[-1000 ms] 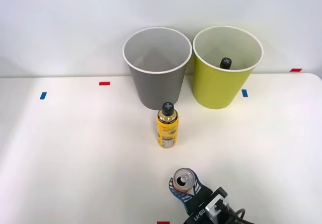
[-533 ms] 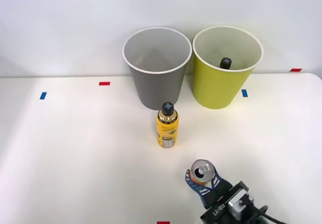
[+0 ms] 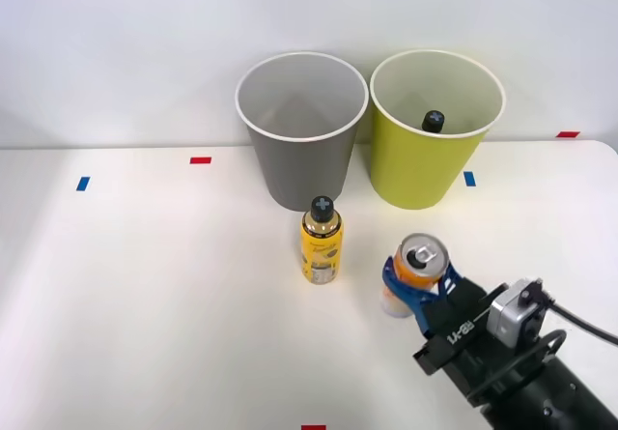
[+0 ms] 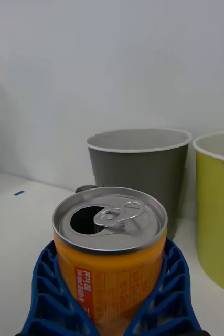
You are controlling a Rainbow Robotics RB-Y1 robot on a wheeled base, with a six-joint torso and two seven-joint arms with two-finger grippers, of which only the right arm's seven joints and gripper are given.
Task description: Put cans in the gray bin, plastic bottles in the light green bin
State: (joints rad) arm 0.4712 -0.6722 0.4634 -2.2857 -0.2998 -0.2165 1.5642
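Note:
The orange and white can (image 3: 420,260) stands upright with its tab end up, and my right gripper (image 3: 416,286) is shut on it, blue fingers (image 4: 48,286) hugging both sides. It sits right of the yellow plastic bottle (image 3: 322,242) and in front of the light green bin (image 3: 417,174). The gray bin (image 3: 301,169) stands behind the yellow bottle, left of the green one. A black bottle cap (image 3: 434,120) shows inside the green bin. In the right wrist view the can (image 4: 110,252) is close up, with the gray bin (image 4: 138,168) behind it and the light green bin (image 4: 219,210) beside that.
Both bins stand at the back of the white table (image 3: 145,285), close to the wall. Small red tape marks (image 3: 200,160) and blue tape marks (image 3: 83,184) lie on the tabletop. My right arm (image 3: 521,372) comes in from the front right corner.
My right gripper has carried the can from near the table's front edge to the right and away from me, toward the bins. The yellow bottle and both bins have stayed put.

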